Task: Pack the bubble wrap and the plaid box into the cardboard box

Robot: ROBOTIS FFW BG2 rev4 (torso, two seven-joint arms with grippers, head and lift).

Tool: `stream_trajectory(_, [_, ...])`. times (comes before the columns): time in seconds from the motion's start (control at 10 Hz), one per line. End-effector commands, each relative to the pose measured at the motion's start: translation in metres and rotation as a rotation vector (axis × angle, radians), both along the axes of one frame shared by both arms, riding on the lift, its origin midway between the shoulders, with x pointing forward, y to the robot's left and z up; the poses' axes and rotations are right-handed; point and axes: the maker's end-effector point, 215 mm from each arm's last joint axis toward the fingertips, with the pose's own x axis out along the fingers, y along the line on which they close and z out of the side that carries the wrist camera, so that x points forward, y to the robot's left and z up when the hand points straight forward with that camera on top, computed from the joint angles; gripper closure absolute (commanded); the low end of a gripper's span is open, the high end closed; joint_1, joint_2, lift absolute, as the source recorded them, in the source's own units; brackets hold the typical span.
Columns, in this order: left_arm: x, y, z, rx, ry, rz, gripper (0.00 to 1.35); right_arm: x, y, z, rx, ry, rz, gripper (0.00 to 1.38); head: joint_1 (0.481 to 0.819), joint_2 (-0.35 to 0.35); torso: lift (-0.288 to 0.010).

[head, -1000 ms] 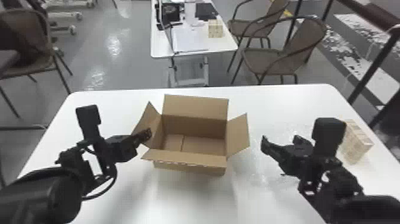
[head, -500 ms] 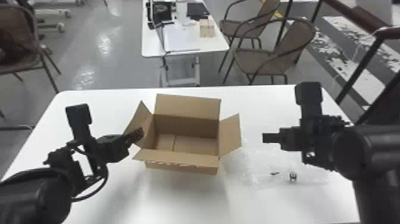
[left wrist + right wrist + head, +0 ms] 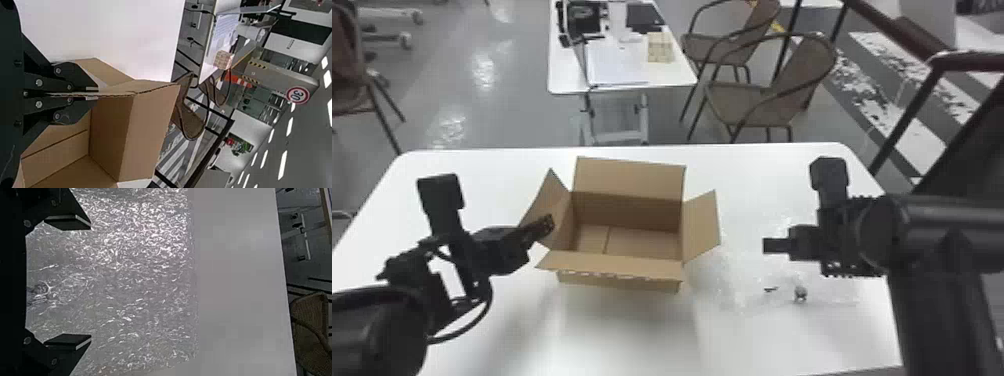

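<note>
Pinching the cardboard box (image 3: pixel 627 240) by its left flap (image 3: pixel 117 93), my left gripper (image 3: pixel 96 93) has its fingers closed on that board with no gap. All 4 flaps stand open, and nothing is packed. My right gripper (image 3: pixel 91 282) hangs over the bubble wrap (image 3: pixel 129 278) with its fingers wide apart and nothing between them. The wrap lies flat on the worktop (image 3: pixel 612 335), just right of the carton. A checked block (image 3: pixel 660 47) sits on the far table (image 3: pixel 562 75); whether it is the plaid box I'm meant to pack, I cannot tell.

I judge this to be the run-up to grabbing the wrap. Too high a close and the fingers would likely meet on air; too low and they'd scrape the worktop. With 1 thin pinch, the sheet could slip or trail, then snag the right flap (image 3: pixel 702 225) on the way in. A hard pull from my left could crease its flap or drag the carton. The small dark lump (image 3: pixel 800 293) at the wrap could roll off as the sheet lifts.
</note>
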Motion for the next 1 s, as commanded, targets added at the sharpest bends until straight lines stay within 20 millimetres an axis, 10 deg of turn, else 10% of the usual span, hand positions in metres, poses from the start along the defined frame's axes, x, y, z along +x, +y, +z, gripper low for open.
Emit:
stream_trajectory(0.0, [0.000,-0.001,0.000,0.004,-0.002,-0.001,1.21,0.007,-0.001,-0.005,0.007,0.007,-0.005,0.27,0.695,-0.086,-0.102])
stream_trajectory(0.9, [0.001,-0.003,-0.001,0.008,-0.008,-0.002,1.21,0.028,0.024,-0.053,0.111,0.089,-0.005,0.38,0.695,-0.075,-0.102])
